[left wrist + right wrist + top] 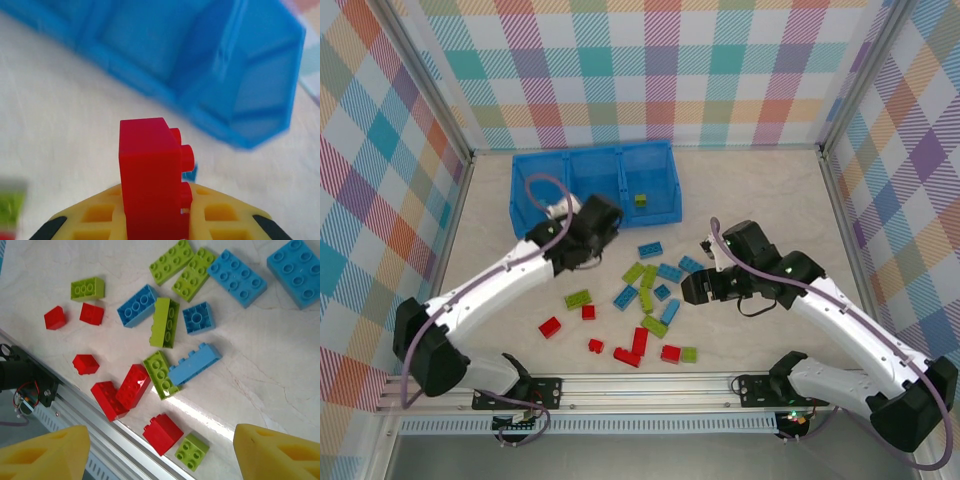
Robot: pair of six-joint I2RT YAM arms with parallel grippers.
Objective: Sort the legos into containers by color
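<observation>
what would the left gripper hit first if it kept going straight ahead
Probably the near wall of the blue bin tray; the left gripper, shut on a red brick, faces it across bare table, though depth is unclear.

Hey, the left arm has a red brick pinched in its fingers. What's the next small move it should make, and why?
Probably ease the left gripper forward until the red brick hangs over a compartment of the blue bin, then release. The brick sits short of the bin, over bare table. The right compartment holds a green brick, so another compartment looks better.
</observation>
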